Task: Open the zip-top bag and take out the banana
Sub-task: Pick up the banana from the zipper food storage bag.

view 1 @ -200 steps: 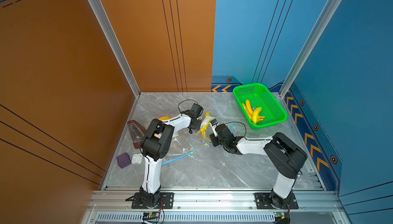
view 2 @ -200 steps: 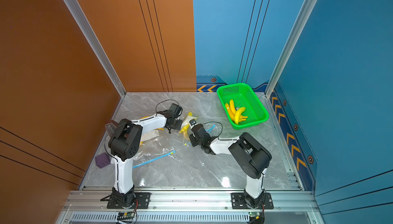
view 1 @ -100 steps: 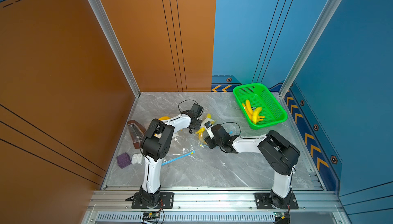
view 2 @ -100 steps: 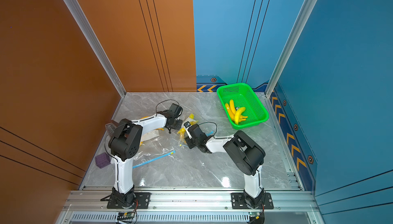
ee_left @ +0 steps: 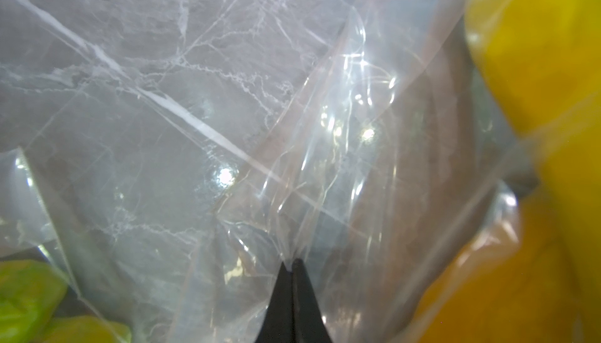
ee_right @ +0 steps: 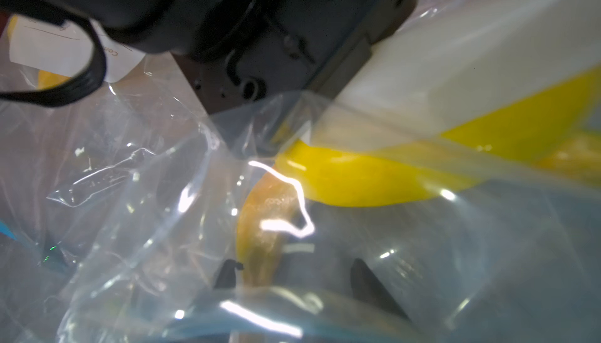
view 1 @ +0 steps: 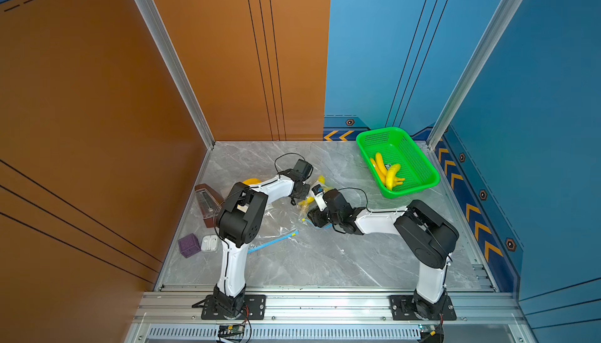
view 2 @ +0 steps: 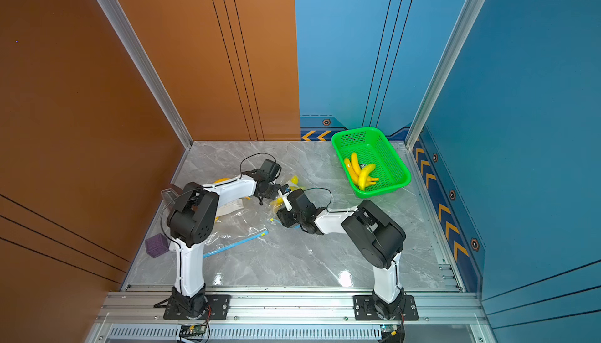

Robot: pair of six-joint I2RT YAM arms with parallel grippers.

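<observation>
Left gripper [ee_left: 291,264]: we find it closed to a pinch on the clear film of the bag [ee_left: 211,123]. The film fans out, creased, from the joined tips. The banana [ee_left: 536,51] lies inside the film just off to one side of those tips, blurred by closeness.

Right gripper [ee_right: 294,271]: the jaws stand apart at a middling width, with bag [ee_right: 130,214] film draped over and between them. A dull orange length, seen through the film, rises from between the fingers [ee_right: 226,274], nearer one than the other. We cannot tell whether either finger touches it. Just ahead of this gripper the yellow banana [ee_right: 357,182] crosses, and the black body of the left gripper sits directly beyond it.

In both top views the two grippers face each other closely over the table [view 1: 325,260], with the bag and banana [view 1: 306,201] [view 2: 277,202] between them. The basket [view 1: 380,130] stands well apart from the right gripper, on its far outer side, and holds other bananas [view 1: 385,170]. A second bag [view 1: 273,243], its blue zip strip showing, lies flat near the left arm, nearer the bases than either gripper.
</observation>
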